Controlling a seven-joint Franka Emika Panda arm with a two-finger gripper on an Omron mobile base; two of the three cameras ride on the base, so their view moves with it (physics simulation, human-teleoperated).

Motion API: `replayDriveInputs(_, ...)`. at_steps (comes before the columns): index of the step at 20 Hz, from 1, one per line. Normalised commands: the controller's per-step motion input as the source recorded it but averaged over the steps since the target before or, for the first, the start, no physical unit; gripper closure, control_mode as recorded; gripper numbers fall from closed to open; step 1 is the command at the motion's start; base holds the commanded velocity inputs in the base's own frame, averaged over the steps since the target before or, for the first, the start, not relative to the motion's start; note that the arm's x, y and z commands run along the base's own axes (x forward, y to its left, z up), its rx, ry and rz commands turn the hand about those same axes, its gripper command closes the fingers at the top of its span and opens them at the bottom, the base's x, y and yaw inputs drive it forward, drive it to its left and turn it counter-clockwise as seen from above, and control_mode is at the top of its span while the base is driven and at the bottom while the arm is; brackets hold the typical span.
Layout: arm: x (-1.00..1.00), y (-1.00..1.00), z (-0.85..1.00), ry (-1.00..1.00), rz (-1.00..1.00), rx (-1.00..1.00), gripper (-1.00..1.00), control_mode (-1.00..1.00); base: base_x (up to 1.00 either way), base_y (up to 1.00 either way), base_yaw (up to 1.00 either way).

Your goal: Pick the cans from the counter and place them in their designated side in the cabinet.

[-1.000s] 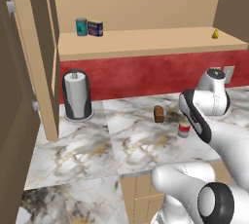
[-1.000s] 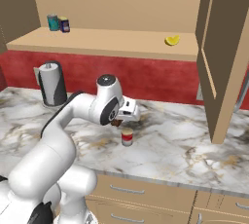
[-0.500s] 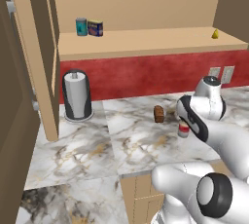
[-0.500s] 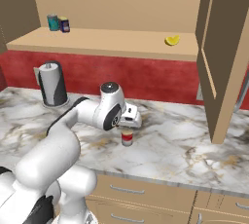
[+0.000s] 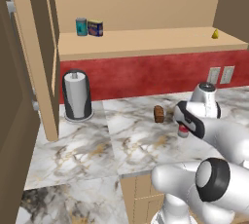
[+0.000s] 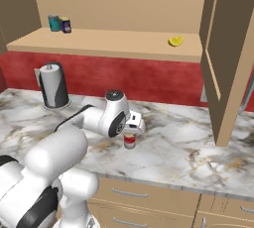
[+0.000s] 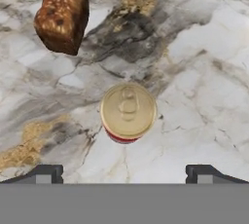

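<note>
The small red can with a white band and gold lid (image 7: 128,113) stood upright on the white-grey marble counter with gold-brown veins (image 6: 188,145), apart from a small brown block (image 7: 62,14) lying nearby. The white arm's two-finger claw (image 7: 125,173) hung directly above the red can, its dark fingertips (image 7: 46,173) spread wide, holding and touching nothing. The dark blue can with a yellow label (image 5: 95,28) sat on the tan wooden cabinet's shelf board (image 5: 146,43), just beside a teal can (image 5: 81,26).

base views flank counter (image 5: 78,150), hand view straight down, close
</note>
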Motion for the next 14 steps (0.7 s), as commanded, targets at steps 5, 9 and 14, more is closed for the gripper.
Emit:
replayDriveInputs(5, 0.24, -0.05, -0.25, 0.02, 0.00, 0.00, -1.00, -1.00, 0.00, 0.00, 0.00)
replayDriveInputs(9, 0.25, -0.05, -0.26, 0.02, 0.00, 0.00, -1.00, -1.00, 0.00, 0.00, 0.00)
replayDriveInputs(14, 0.23, -0.07, -0.26, 0.03, 0.00, 0.00, -1.00, -1.00, 0.00, 0.00, 0.00)
